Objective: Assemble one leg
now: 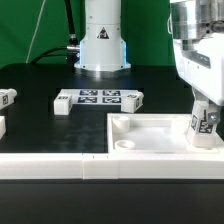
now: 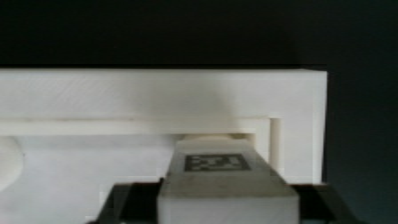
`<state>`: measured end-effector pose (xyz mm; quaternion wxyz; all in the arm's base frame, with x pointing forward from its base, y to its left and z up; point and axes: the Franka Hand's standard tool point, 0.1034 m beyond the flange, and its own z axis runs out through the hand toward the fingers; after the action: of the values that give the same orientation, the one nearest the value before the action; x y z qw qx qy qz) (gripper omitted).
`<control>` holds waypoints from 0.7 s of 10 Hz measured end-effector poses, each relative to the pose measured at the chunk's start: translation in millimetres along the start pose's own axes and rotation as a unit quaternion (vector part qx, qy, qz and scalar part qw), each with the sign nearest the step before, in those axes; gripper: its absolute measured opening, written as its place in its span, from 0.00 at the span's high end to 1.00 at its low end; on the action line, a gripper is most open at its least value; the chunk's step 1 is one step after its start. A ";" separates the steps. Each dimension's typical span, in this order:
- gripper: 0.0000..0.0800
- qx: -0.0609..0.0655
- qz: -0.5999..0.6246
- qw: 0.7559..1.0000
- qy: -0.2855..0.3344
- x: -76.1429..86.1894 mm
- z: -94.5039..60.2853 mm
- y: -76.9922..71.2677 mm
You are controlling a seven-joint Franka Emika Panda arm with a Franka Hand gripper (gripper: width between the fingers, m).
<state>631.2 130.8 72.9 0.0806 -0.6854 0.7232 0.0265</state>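
My gripper (image 1: 203,108) is shut on a leg (image 1: 205,125), a small white block with a black-and-white marker. It holds the leg upright over the large white tray (image 1: 150,128), in the corner at the exterior view's right. I cannot tell whether the leg touches the tray floor. In the wrist view the leg (image 2: 221,165) sits between my dark fingers (image 2: 128,202), marker face up, near the tray's inner corner (image 2: 267,128). My gripper (image 2: 221,208) is at that picture's edge.
Other loose white legs lie on the black table: two (image 1: 6,98) (image 1: 64,103) at the exterior view's left and one (image 1: 133,99) at each end of the marker board (image 1: 97,97). The robot base (image 1: 100,45) stands behind. The tray has a round hole (image 1: 124,144).
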 end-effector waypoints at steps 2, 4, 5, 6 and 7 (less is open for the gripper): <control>0.63 0.000 0.008 1.000 -0.001 -1.4 0.5 0.5; 0.41 -0.006 -0.060 0.998 -0.001 1.0 0.4 0.0; 0.23 -0.011 -0.091 0.996 -0.002 1.9 -0.2 -0.4; 0.20 -0.018 -0.132 0.991 -0.004 0.2 -1.5 -0.7; 0.20 -0.026 -0.191 0.981 -0.007 -1.5 -2.5 -0.9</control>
<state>631.9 131.9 75.7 0.0716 -0.8124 0.5776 0.0346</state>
